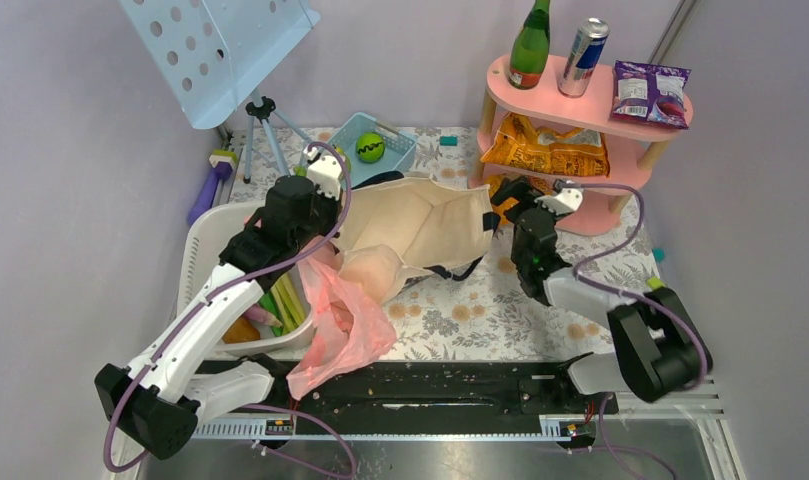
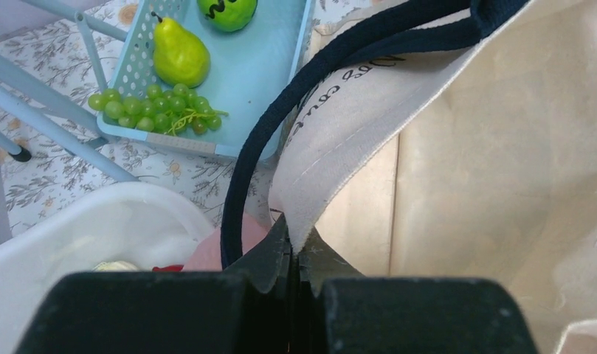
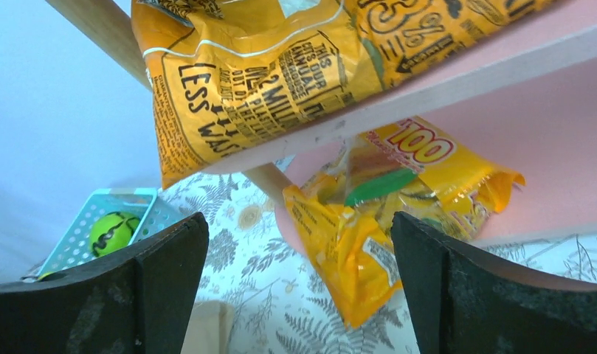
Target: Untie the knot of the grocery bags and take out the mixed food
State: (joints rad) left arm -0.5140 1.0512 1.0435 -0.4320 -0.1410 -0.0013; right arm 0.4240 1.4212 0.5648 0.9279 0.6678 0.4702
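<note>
Fabric at the rim of the beige tote (image 2: 465,184) was clamped tight in the left claw (image 2: 295,254), just beside the black handle (image 2: 236,192) that looped past it. The tote lay slumped at the middle of the floral worktop (image 1: 480,310). The pink plastic bag (image 1: 340,320) was crumpled against its near side and draped over the edge of the white tub (image 1: 195,260). Green leeks (image 1: 283,303) lay in that tub. The right claw (image 3: 299,240) stood released and spread wide, gripping nothing. It faced the orange snack packets (image 3: 384,221) on the pink shelf (image 3: 502,70). A drink can (image 1: 583,55) stood upright on the shelf's top tier. A pear (image 2: 178,55) lay beside some grapes (image 2: 155,110) in the blue basket (image 2: 266,88), behind the tote.
</note>
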